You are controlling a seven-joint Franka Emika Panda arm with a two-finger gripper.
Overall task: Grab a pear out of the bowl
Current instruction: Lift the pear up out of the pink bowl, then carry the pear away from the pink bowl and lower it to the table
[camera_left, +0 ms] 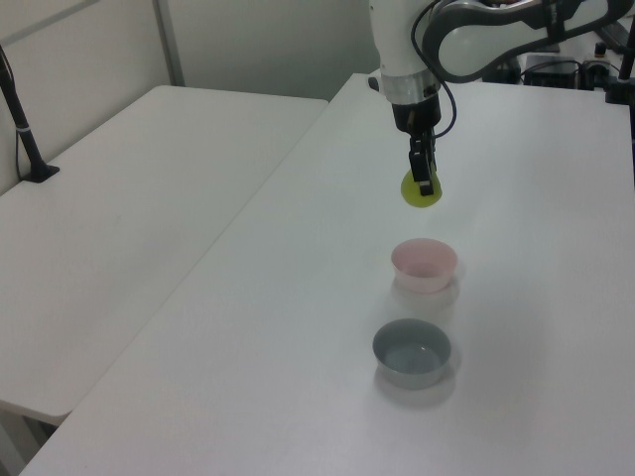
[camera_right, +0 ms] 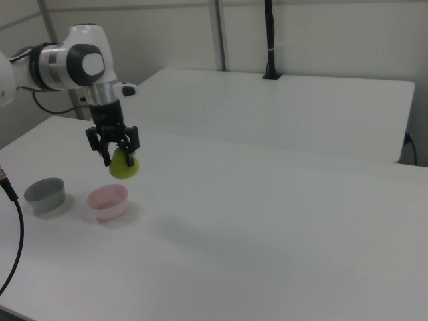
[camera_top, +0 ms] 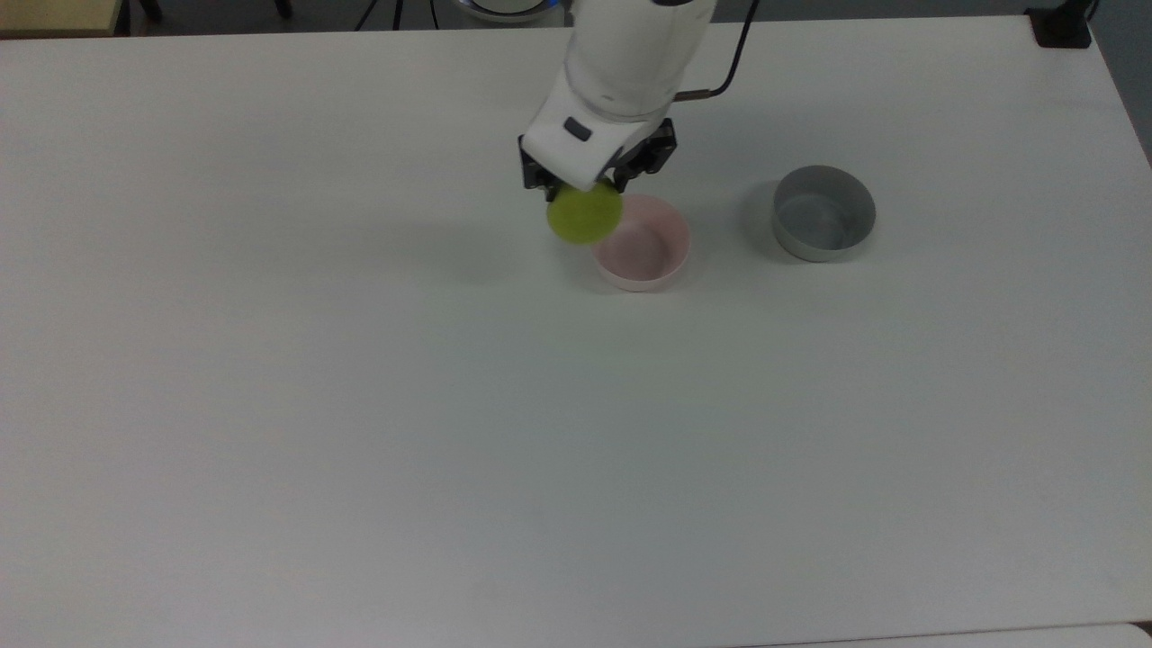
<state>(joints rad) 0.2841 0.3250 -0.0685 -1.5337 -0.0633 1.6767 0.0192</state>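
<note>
The yellow-green pear (camera_top: 585, 213) (camera_left: 420, 189) (camera_right: 123, 165) hangs in the air, with my gripper (camera_top: 582, 184) (camera_left: 423, 178) (camera_right: 118, 155) shut on its top. It is well above the white table, up and to the top view's left of the pale pink bowl (camera_top: 641, 243) (camera_left: 425, 264) (camera_right: 108, 201). The bowl stands empty on the table. In the right view the pear hangs just above and right of the bowl.
A grey bowl (camera_top: 823, 212) (camera_left: 412, 352) (camera_right: 45, 194) stands empty on the table, to the top view's right of the pink one. A second white table (camera_left: 119, 228) (camera_right: 281, 107) stands alongside, with a black post (camera_left: 22, 129) (camera_right: 270, 40) on it.
</note>
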